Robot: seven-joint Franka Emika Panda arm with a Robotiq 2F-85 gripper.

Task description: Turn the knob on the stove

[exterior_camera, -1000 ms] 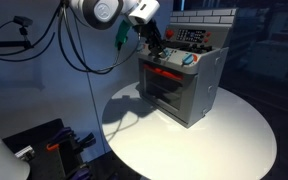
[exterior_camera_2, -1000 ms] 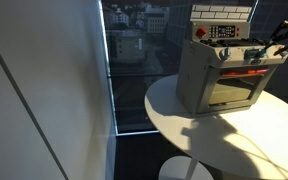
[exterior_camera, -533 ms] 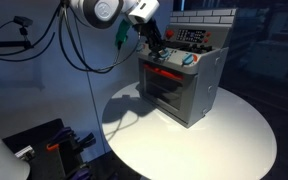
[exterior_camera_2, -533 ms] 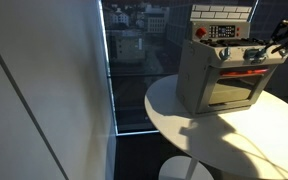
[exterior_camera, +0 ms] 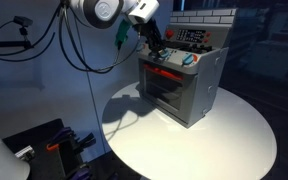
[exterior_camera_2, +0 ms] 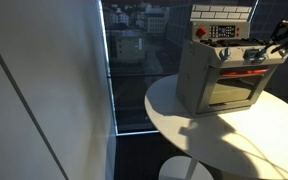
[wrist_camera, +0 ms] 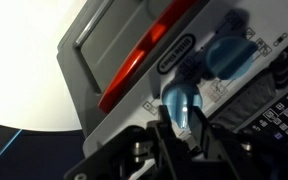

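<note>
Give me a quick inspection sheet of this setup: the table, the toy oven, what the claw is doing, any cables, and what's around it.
Surface: round white table, carrying the stove.
Job's things: grey toy stove, glass door shut, red strip above it; one blue knob sits between the gripper's fingers, and a second blue knob is beside it.
Clutter: nothing seen.
Grippers: gripper at the stove's knob row, fingers either side of the blue knob; whether they are actually squeezing it cannot be told.
Cables: black cables hang from the arm, beside the table.
Surroundings: window with a city view; dark equipment on the floor.
</note>
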